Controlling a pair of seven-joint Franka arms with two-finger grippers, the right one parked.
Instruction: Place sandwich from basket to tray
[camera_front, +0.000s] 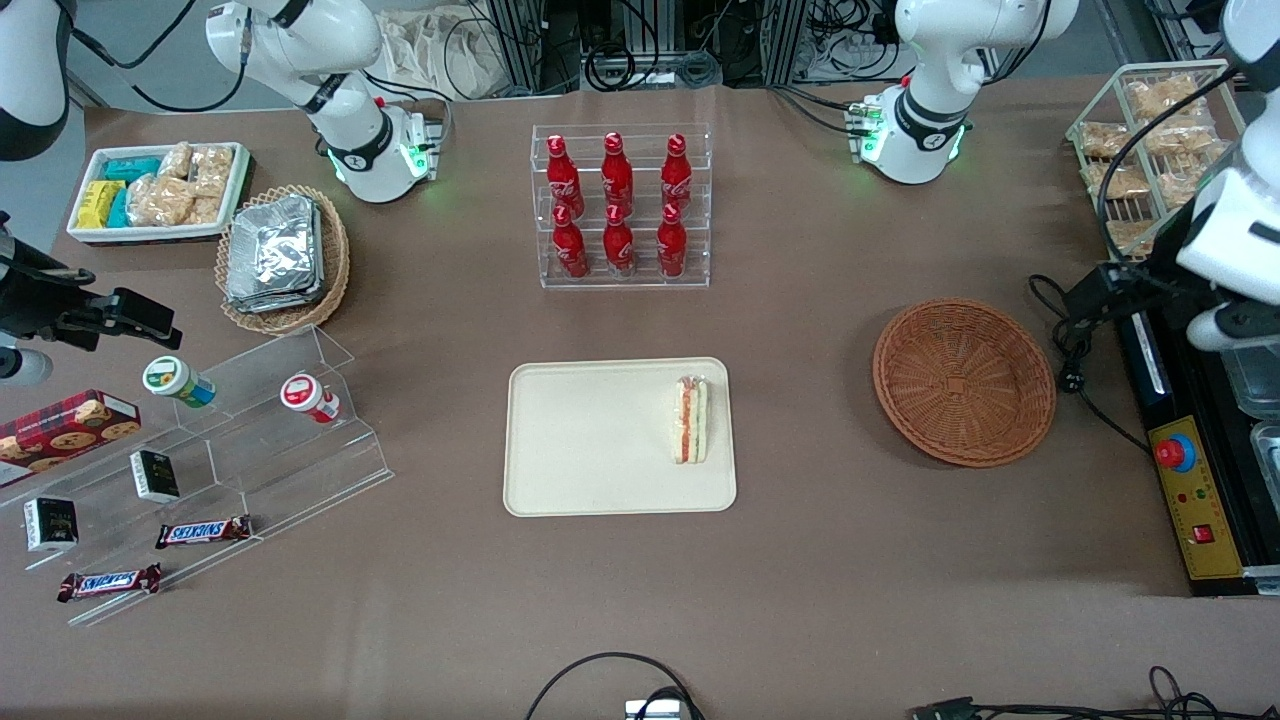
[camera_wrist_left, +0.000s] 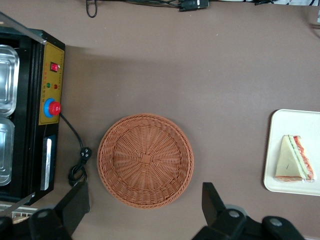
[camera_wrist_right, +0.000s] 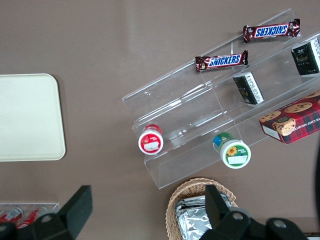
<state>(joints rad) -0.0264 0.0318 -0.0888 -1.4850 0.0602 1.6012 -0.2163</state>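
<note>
The sandwich (camera_front: 690, 420) (camera_wrist_left: 295, 160), a pale bread wedge with red and green layers, lies on the cream tray (camera_front: 590, 440) (camera_wrist_left: 290, 122), near the tray edge that faces the basket. The round reddish-brown basket (camera_front: 963, 382) (camera_wrist_left: 145, 160) sits on the table toward the working arm's end and holds nothing. My left gripper (camera_front: 1105, 295) (camera_wrist_left: 143, 186) hangs high over the table beside the basket, well away from the tray. It is open wide with nothing between its fingers (camera_wrist_left: 212, 200).
A black control box with a red button (camera_front: 1190, 490) and its cable (camera_front: 1075, 370) lie beside the basket. A clear rack of red bottles (camera_front: 620, 205) stands farther from the camera than the tray. Acrylic steps with snacks (camera_front: 200, 470), a tan foil-pack basket (camera_front: 283, 258) and a white bin (camera_front: 160, 190) sit toward the parked arm's end.
</note>
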